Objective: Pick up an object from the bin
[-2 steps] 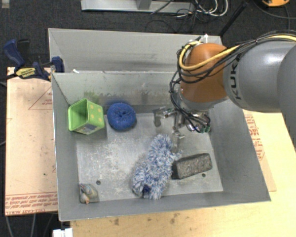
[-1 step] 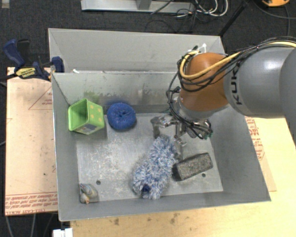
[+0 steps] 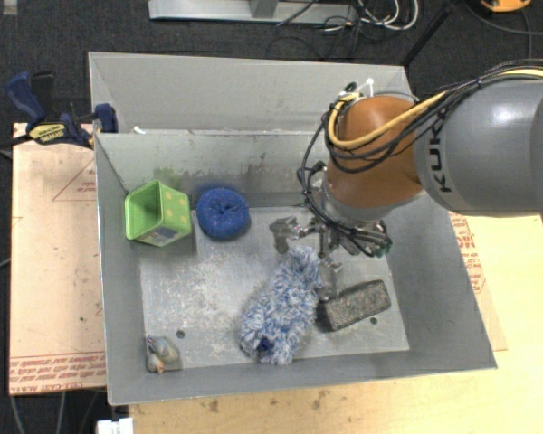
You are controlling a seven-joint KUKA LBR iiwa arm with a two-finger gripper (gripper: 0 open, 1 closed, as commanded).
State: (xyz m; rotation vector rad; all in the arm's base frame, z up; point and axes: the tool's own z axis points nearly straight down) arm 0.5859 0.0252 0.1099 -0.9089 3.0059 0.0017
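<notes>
Bin (image 3: 253, 156) holds 5 things: small grey lump (image 3: 162, 354) in near-left corner, green cube (image 3: 158, 212) far left, blue ball (image 3: 223, 212) beside it, fuzzy duster (image 3: 279, 316) mid. Gripper (image 3: 328, 259) over duster's far end, poss. touching; open or closed, can't tell. Grey block (image 3: 354, 305) just right.

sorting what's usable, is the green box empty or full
Empty: the green box shows only bare green walls through its open side.

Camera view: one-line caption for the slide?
Tool over the top end of a blue-white fuzzy cloth, beside a grey block; green cube and blue ball further left.
</notes>
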